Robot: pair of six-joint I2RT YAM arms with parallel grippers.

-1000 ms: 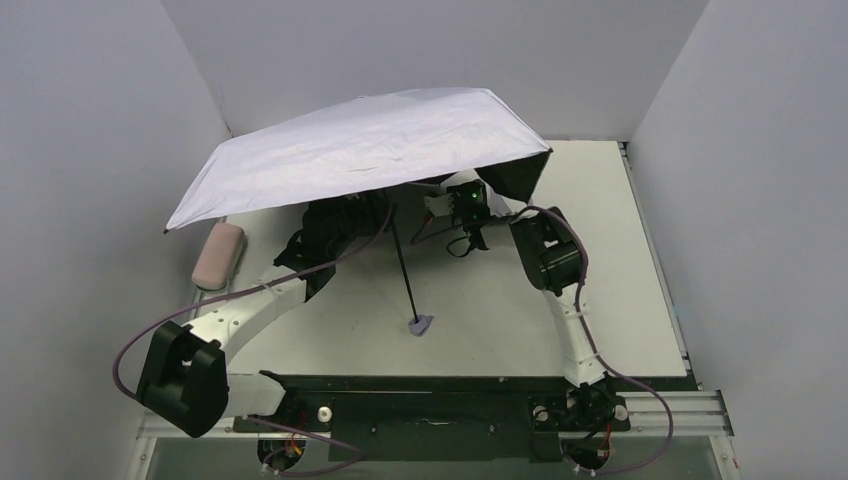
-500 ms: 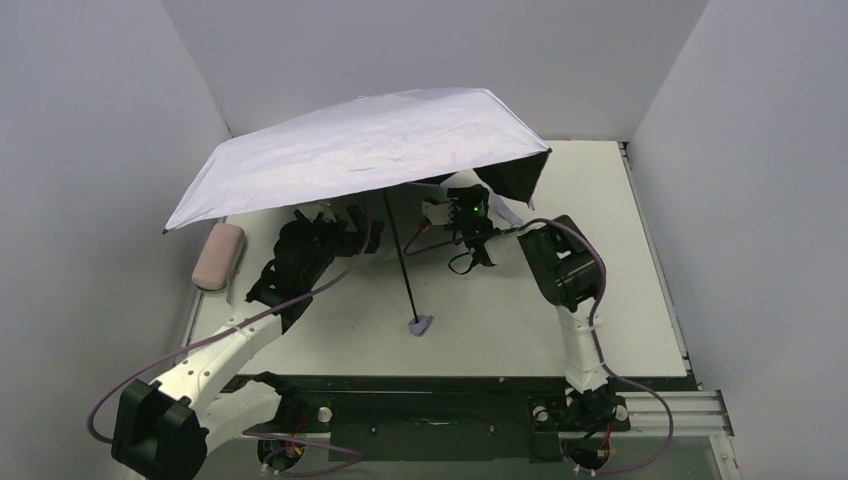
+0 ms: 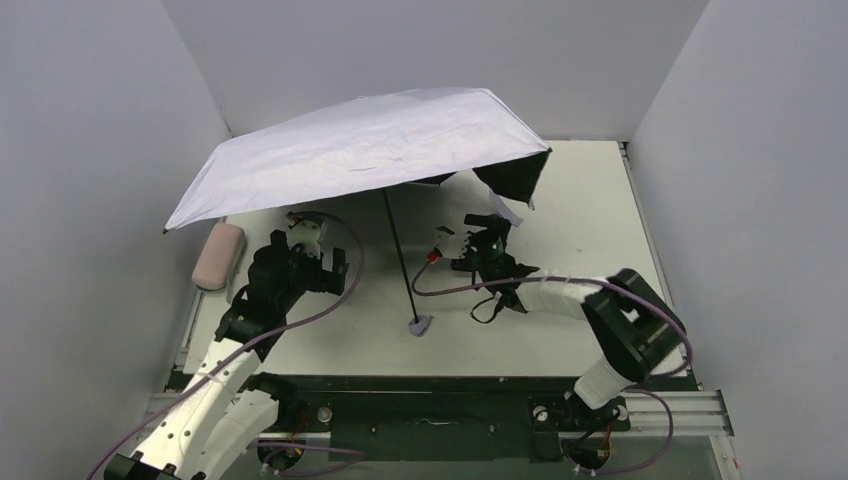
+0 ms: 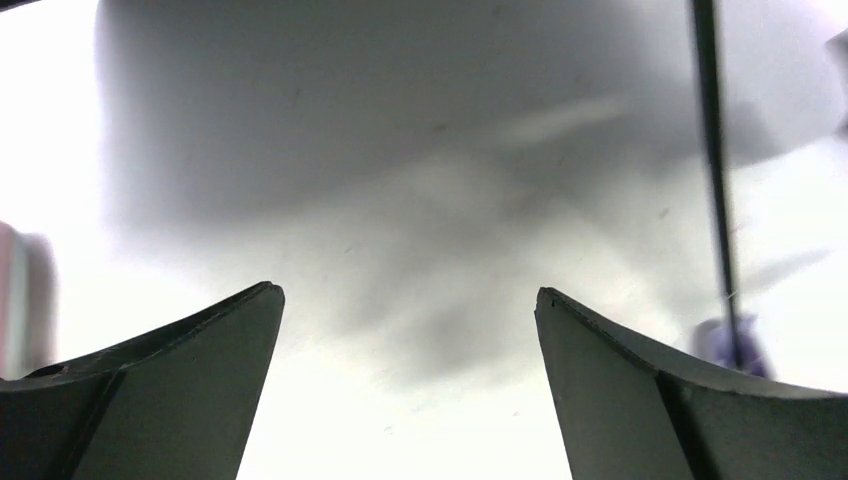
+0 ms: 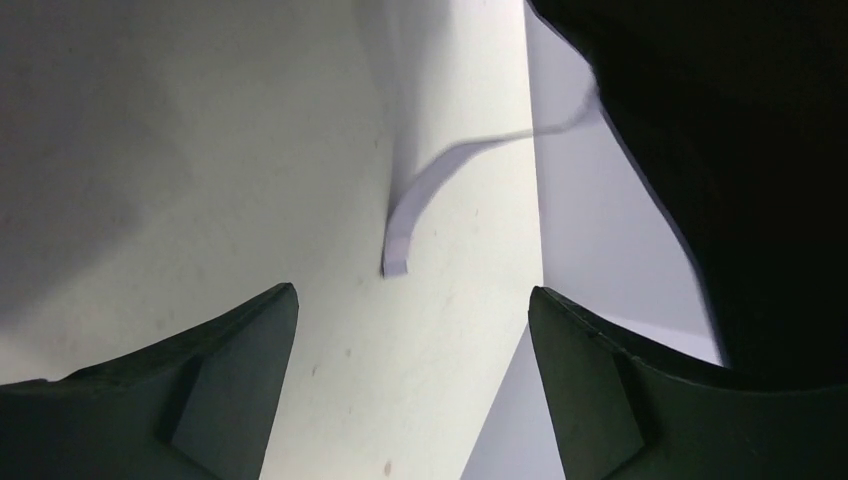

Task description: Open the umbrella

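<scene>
The umbrella (image 3: 360,145) stands open, its pale lilac-white canopy tilted over the back of the table. Its thin black shaft (image 3: 400,255) slants down to the small lilac handle (image 3: 421,324), which rests on the table. My left gripper (image 3: 325,245) is left of the shaft and apart from it, open and empty. In the left wrist view the gripper (image 4: 405,292) frames bare table, with the shaft (image 4: 715,170) at the right. My right gripper (image 3: 462,235) is right of the shaft, open (image 5: 412,292) and empty. The closing strap (image 5: 420,200) hangs ahead of it, below the black inner fabric (image 5: 720,150).
A pale pink oblong case (image 3: 218,255) lies at the table's left edge, under the canopy's low corner. Grey walls close in the table (image 3: 600,300) at the left, back and right. The canopy's right edge (image 3: 515,178) droops near the right arm.
Both arms have drawn back from under the canopy toward the near edge, and both grippers have opened. The umbrella stays open in the same place.
</scene>
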